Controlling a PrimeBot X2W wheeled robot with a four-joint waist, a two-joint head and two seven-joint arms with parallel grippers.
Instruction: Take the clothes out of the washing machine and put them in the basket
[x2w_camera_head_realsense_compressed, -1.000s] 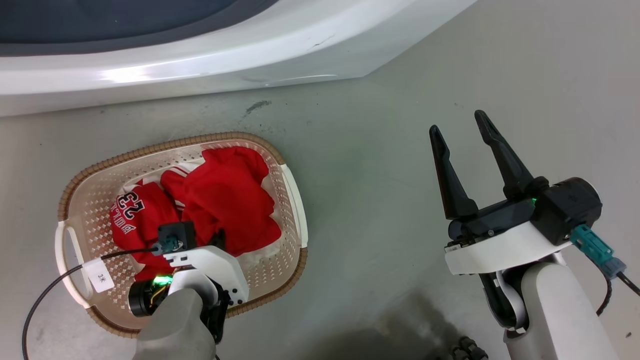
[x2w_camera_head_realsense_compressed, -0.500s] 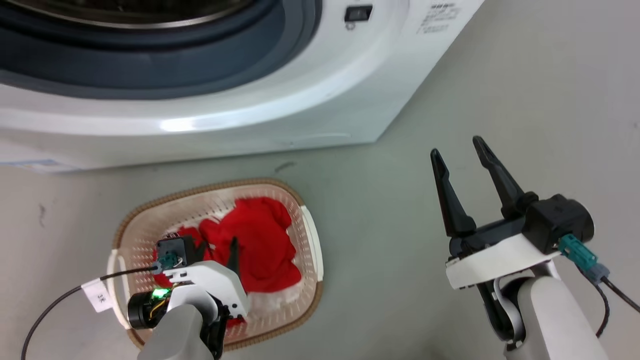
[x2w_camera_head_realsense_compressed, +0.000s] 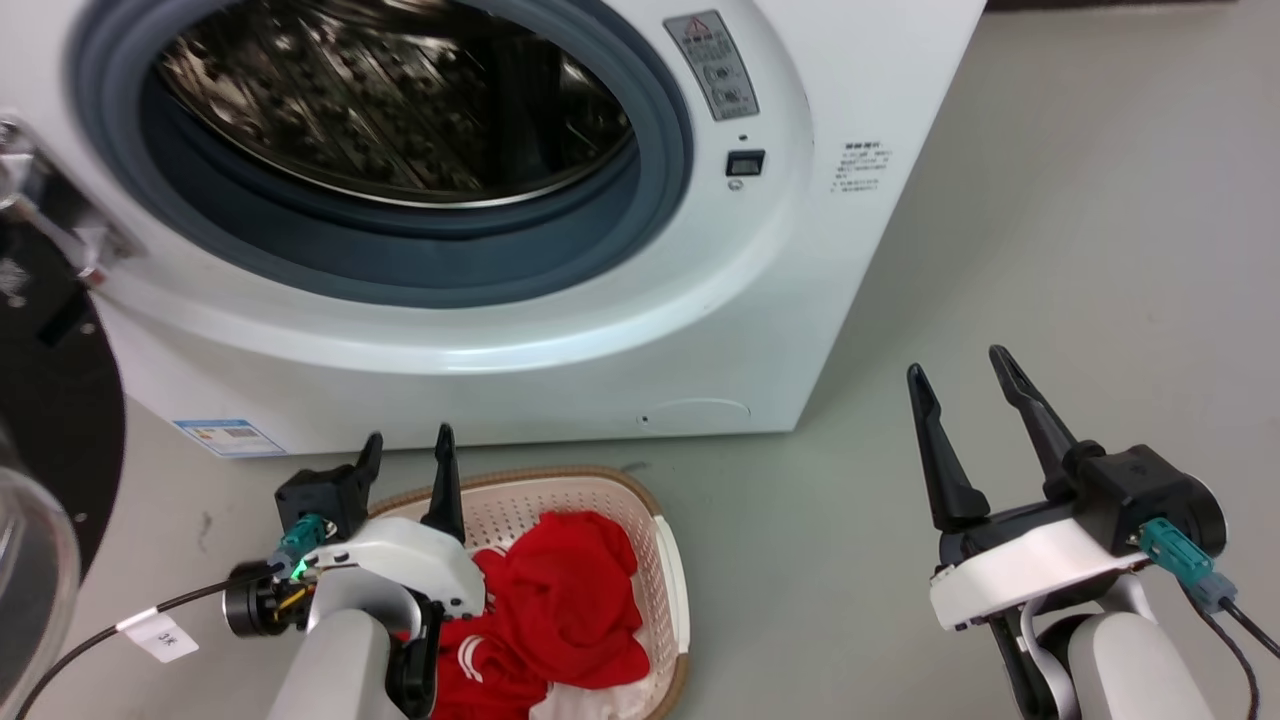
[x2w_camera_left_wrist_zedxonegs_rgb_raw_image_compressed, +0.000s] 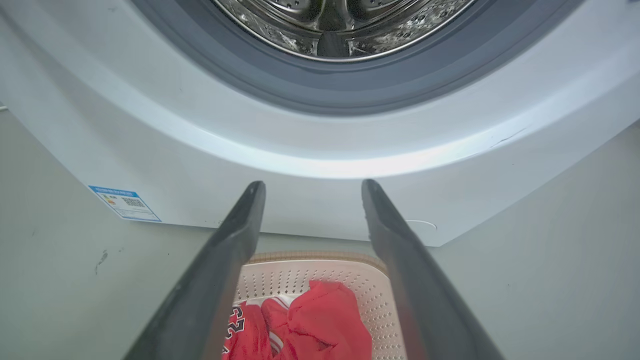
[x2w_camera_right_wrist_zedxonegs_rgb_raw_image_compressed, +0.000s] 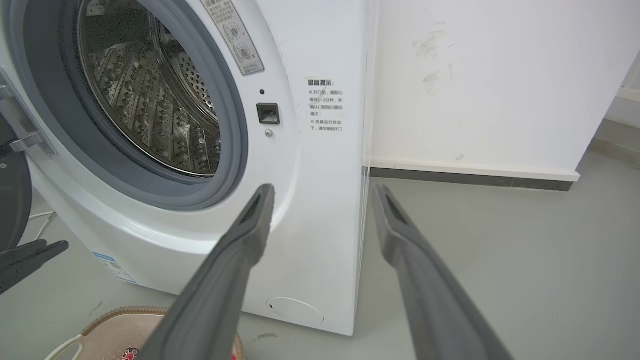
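Left tool (x2w_camera_head_realsense_compressed: 408, 438): spread wide, empty, aimed at the lower front of the washing machine (x2w_camera_head_realsense_compressed: 700, 330). Directly beneath and a little behind its tips, the basket (x2w_camera_head_realsense_compressed: 610, 497), set on the floor (x2w_camera_head_realsense_compressed: 1000, 200) close against the foot of the machine. In the basket, below this tool and to its right, the clothes (x2w_camera_head_realsense_compressed: 560, 610): a plain red garment (x2w_camera_left_wrist_zedxonegs_rgb_raw_image_compressed: 325, 320) heaped uppermost, and beside it the jersey (x2w_camera_left_wrist_zedxonegs_rgb_raw_image_compressed: 247, 330) with white trim and part of a 23, framed between the two dark fingers (x2w_camera_left_wrist_zedxonegs_rgb_raw_image_compressed: 220, 260) in the left wrist view. Tool held above the cloth, apart from it.

Right tool (x2w_camera_head_realsense_compressed: 957, 362): likewise spread wide and empty, well apart from the basket on its right side, over bare floor, pointed at the right front corner of the machine. Ahead of it and to its left, the steel drum (x2w_camera_right_wrist_zedxonegs_rgb_raw_image_compressed: 150, 115), ringed by the grey seal (x2w_camera_right_wrist_zedxonegs_rgb_raw_image_compressed: 230, 165). Far to the left of the left tool, the black-framed door (x2w_camera_head_realsense_compressed: 40, 420), swung open.
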